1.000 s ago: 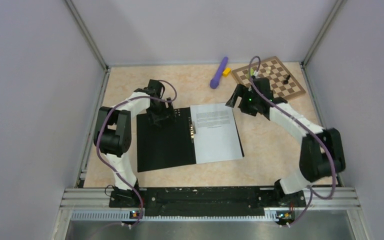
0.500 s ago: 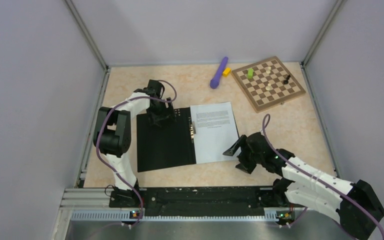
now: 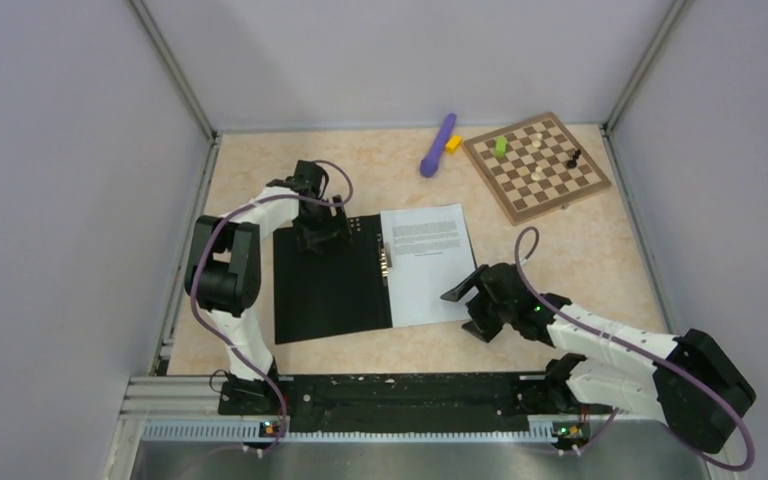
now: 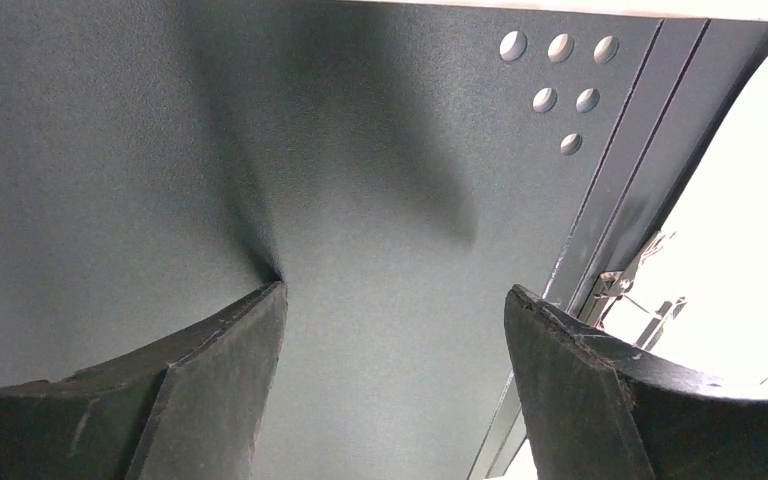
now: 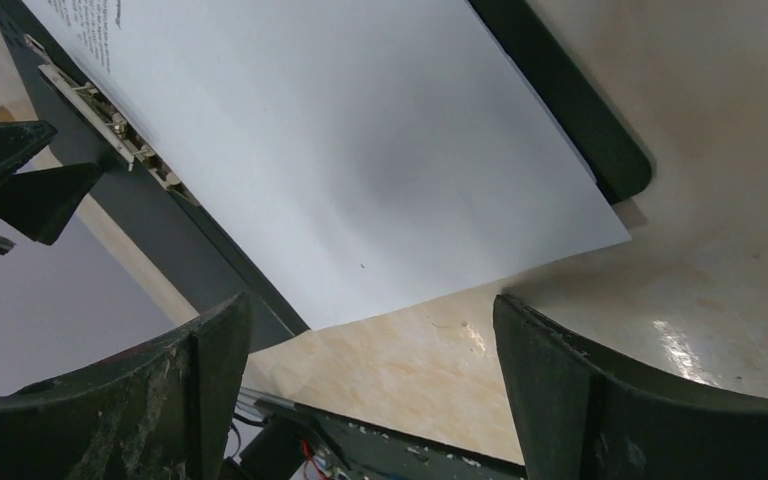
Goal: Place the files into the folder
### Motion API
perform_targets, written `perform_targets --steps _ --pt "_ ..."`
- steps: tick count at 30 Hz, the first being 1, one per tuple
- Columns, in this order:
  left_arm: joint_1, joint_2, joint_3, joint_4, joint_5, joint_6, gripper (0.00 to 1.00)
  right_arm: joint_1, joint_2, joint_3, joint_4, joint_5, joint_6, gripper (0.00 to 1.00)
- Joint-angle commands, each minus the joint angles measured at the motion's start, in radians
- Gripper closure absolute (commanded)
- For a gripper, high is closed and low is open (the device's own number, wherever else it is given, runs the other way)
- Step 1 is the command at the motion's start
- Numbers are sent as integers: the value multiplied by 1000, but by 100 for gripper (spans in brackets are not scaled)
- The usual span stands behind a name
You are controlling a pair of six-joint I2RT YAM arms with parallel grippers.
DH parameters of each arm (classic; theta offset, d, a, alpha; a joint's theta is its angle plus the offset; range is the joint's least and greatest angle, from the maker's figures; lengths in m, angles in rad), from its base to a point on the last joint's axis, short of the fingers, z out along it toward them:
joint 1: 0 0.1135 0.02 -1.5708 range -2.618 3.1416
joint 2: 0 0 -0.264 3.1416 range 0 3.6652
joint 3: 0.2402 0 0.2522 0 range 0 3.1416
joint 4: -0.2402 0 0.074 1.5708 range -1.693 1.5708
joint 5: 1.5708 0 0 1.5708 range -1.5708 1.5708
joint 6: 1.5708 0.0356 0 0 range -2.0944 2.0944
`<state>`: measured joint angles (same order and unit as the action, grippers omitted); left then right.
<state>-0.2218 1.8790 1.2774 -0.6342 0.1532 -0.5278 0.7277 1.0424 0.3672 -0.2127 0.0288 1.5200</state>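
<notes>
- Black fingers of the left hand (image 4: 395, 300) stand spread apart with nothing between them, low over the folder's (image 3: 330, 290) left inner face, near its far edge.
- Just beside that hand, six small round holes (image 4: 555, 75) pierce the dark, finely grained face, close to the spine.
- A metal clip (image 4: 630, 290) runs along the spine, between the two black faces.
- The right hand (image 5: 370, 310) is also released. Its fingers are wide apart and empty, at the near right corner of the files (image 5: 360, 150).
- The files show as a smooth white sheet with a block of small black print at the far end and a blank near half.
- The sheet lies flat on the folder's right inner face, one long edge against the clip. Its near right corner juts past the folder's rounded corner onto the table (image 3: 580, 250).
- The folder lies fully open and flat in the middle of the beige, marbled table.
- A brown chessboard (image 3: 537, 165) sits well apart at the far right corner.
</notes>
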Motion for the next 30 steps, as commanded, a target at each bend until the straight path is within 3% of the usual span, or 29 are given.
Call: perform_targets --steps 1,24,30 --pt "-2 -17 -36 19 27 -2 16 12 33 5 113 38 6 12" --pt "-2 -32 -58 29 47 16 16 12 -13 18 110 93 -59 12" --pt "-3 -34 -56 30 54 15 16 12 56 81 130 72 -145 12"
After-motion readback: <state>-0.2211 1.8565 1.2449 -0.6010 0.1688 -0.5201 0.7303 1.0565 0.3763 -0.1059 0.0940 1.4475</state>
